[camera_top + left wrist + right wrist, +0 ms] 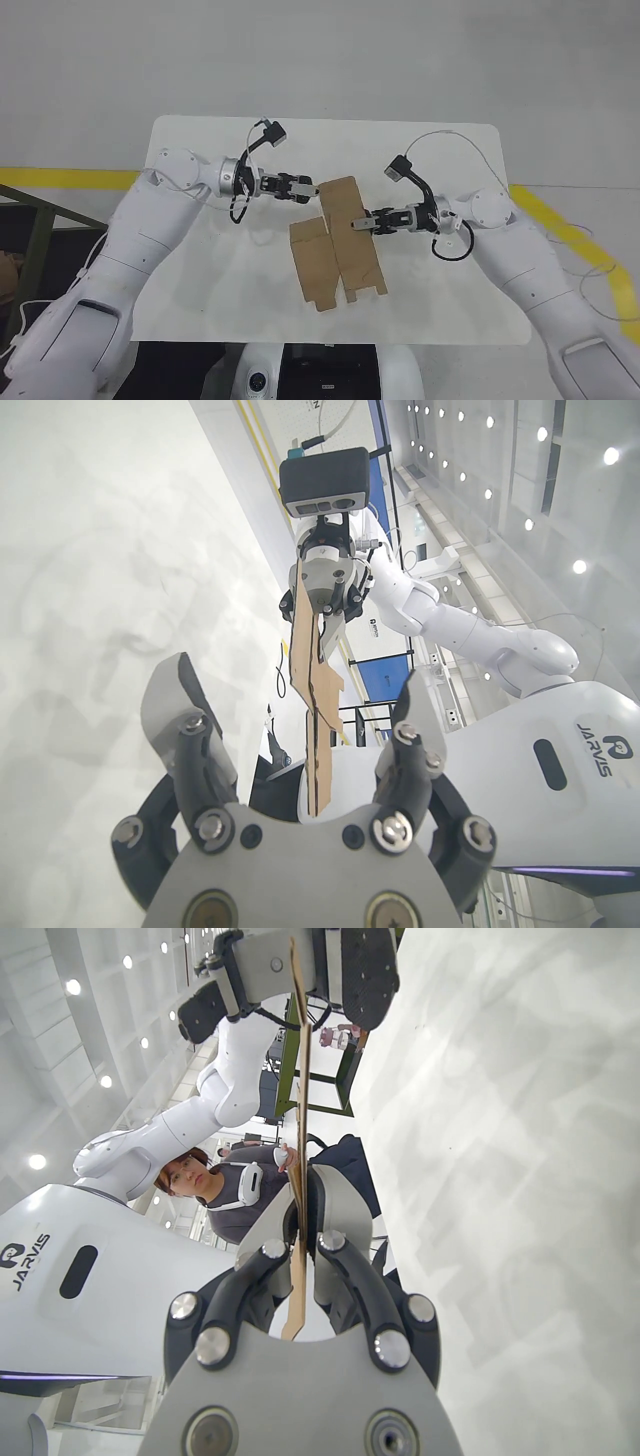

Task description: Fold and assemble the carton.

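Carton [338, 250] lies edge-on to both wrist cameras; right claw [302, 1200] clenches it, left claw [297, 667] gapes.

This is looking like a large robotics test hall rather than a home or shop. Rows of round ceiling lights [542, 434] are shining from a high white roof, and a yellow line [60, 177] is running along the smooth grey floor [300, 50]. A plain white table [200, 290] is standing on it, with blue panels [385, 677] and a green metal frame [315, 1109] standing farther off.
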Available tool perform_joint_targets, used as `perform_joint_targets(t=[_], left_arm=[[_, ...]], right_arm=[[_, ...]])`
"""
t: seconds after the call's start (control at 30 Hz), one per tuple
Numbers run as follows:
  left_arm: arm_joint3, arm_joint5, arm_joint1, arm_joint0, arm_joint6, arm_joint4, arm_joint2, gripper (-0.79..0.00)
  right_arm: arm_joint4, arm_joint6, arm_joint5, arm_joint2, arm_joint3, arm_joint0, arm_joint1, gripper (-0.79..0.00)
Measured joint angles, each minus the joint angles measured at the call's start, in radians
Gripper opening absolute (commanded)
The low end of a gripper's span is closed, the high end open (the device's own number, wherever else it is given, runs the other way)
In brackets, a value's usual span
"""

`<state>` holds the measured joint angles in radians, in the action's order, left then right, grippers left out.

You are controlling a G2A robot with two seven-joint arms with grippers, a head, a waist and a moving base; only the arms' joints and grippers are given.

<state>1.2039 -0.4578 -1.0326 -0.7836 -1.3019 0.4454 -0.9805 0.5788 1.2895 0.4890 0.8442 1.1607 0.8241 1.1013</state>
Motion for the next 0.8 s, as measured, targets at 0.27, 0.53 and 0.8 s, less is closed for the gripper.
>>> perform_joint_targets(t=[0.27,0.53,0.8], left_arm=[[0.054,0.019,0.023,-0.057,0.045,-0.015,-0.075,0.0],[0.121,0.034,0.033,-0.104,0.072,-0.018,-0.107,0.0],[0.16,0.029,0.034,-0.134,0.093,-0.028,-0.112,0.0]], right_arm=[[0.028,-0.204,0.02,0.106,0.078,0.079,-0.016,-0.785],[-0.008,-0.397,0.004,0.188,0.165,0.176,-0.029,-0.785],[-0.04,-0.615,0.011,0.217,0.259,0.292,-0.027,-0.785]])
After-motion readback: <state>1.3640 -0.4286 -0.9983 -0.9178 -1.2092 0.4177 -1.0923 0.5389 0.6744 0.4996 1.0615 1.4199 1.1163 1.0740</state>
